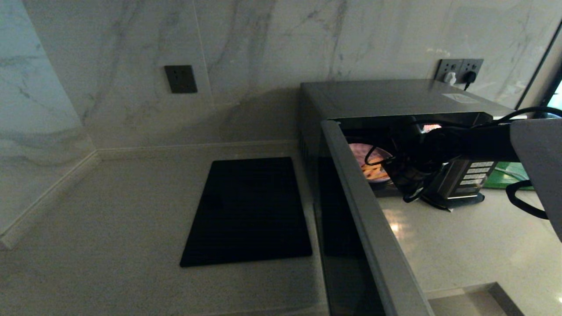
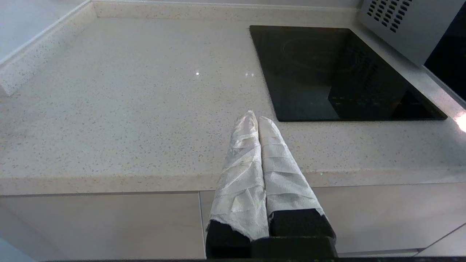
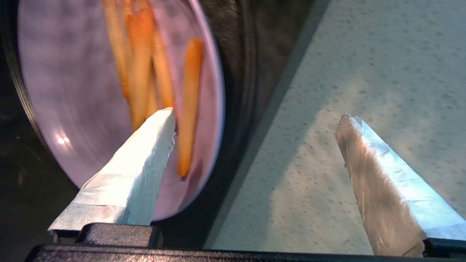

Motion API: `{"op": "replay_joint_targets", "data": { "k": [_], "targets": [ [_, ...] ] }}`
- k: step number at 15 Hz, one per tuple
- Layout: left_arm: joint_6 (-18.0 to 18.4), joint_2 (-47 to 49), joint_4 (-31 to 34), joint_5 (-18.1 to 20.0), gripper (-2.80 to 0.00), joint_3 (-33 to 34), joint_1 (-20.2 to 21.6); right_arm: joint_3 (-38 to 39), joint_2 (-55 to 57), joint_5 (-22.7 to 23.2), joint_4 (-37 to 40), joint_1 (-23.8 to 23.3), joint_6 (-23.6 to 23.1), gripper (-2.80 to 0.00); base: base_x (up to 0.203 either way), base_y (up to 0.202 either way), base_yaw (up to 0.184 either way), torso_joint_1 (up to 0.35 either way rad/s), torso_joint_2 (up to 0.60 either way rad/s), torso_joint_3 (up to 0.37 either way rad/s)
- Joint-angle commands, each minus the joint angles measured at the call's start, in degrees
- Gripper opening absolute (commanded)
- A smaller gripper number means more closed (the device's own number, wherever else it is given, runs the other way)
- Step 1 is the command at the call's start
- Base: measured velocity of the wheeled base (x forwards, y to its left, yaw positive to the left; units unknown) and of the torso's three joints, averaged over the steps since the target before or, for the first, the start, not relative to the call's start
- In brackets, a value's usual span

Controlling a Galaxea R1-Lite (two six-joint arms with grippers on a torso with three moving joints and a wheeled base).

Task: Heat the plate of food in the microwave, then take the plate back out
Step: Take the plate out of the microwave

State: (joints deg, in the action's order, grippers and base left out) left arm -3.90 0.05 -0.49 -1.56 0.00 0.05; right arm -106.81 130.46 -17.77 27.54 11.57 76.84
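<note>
Here we see the microwave (image 1: 395, 98) standing on the pale speckled counter (image 1: 461, 245) with its door (image 1: 364, 228) swung wide toward us. Inside the lit cavity sits the plate of food (image 1: 373, 164), lavender with orange-tan sticks lying on it. Our right hand (image 3: 255, 127) is at the mouth of the oven with its taped fingers (image 3: 142, 160) spread far apart, grasping nothing; one fingertip lies over the near part of the plate, the other over the counter outside, so the plate's rim falls between them. Whether that finger touches the plate we cannot tell. Our left hand (image 2: 255, 120) hangs idle above the counter's front edge, fingers pressed together and empty, near the flat black panel (image 2: 338, 72) set into the counter beside the microwave.
</note>
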Motion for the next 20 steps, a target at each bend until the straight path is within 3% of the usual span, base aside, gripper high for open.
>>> {"op": "replay_joint_targets", "data": {
  "k": [1,12,17,20],
  "targets": [
    [-0.05,0.04,-0.03,-0.02,-2.8,0.0,0.04,-1.57,1.52,-0.09,0.15,0.03,0.42,0.0,0.0,0.0,0.0,0.0,0.0,0.0],
    [-0.05,0.04,-0.02,-0.02,-2.8,0.0,-0.01,-5.25,6.65,-0.42,0.32,-0.14,0.24,0.0,0.0,0.0,0.0,0.0,0.0,0.0],
    [-0.05,0.04,0.04,-0.02,-2.8,0.0,0.04,-4.86,5.07,-1.1,7.8,-0.18,-0.28,0.0,0.0,0.0,0.0,0.0,0.0,0.0],
    [-0.05,0.04,-0.04,-0.02,-2.8,0.0,-0.03,-4.37,3.93,-1.12,7.97,-0.23,-0.37,0.0,0.0,0.0,0.0,0.0,0.0,0.0]
  ]
}}
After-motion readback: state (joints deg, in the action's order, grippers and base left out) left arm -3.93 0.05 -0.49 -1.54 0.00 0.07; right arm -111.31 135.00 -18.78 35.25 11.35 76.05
